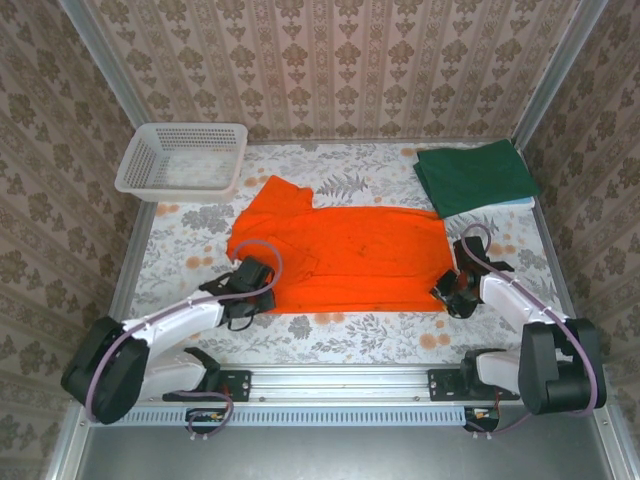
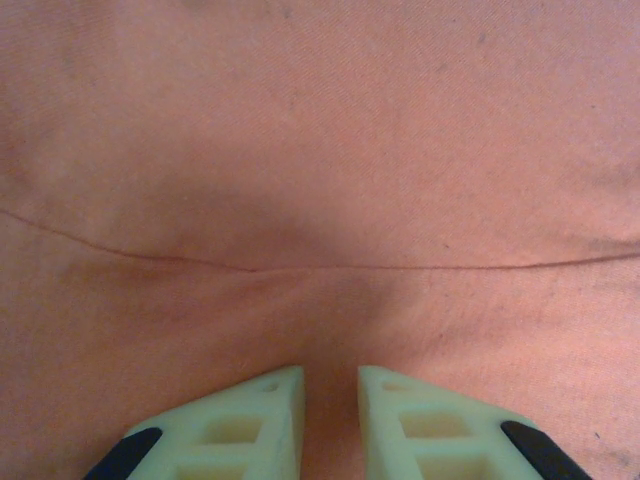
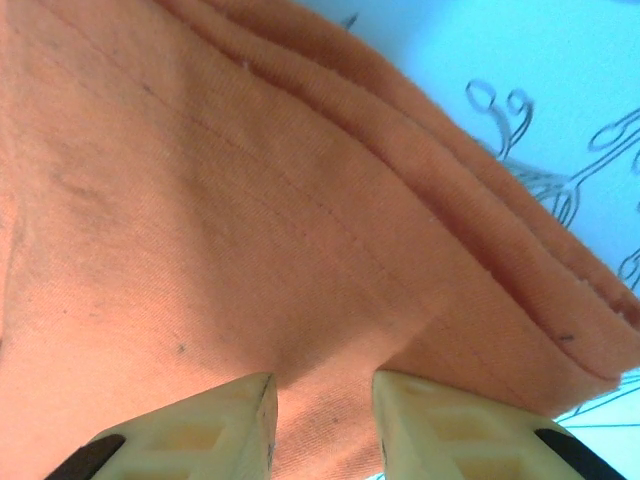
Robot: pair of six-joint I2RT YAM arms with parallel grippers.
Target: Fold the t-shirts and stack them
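The orange t-shirt (image 1: 340, 255) lies spread flat in the middle of the table, one sleeve pointing toward the back left. The dark green t-shirt (image 1: 473, 175) sits folded at the back right. My left gripper (image 1: 262, 290) is at the orange shirt's near left corner. In the left wrist view its jaws (image 2: 330, 375) stand narrow, with orange cloth (image 2: 320, 150) lying loose below them. My right gripper (image 1: 452, 292) is at the near right corner. There its jaws (image 3: 323, 380) stand part open over the orange cloth (image 3: 200, 200) close to the layered hem.
A white lattice basket (image 1: 180, 128) stands at the back left corner. The floral tablecloth (image 1: 380, 335) shows in front of the shirt and beside the hem (image 3: 560, 80). Patterned walls close in three sides, and a metal rail runs along the near edge.
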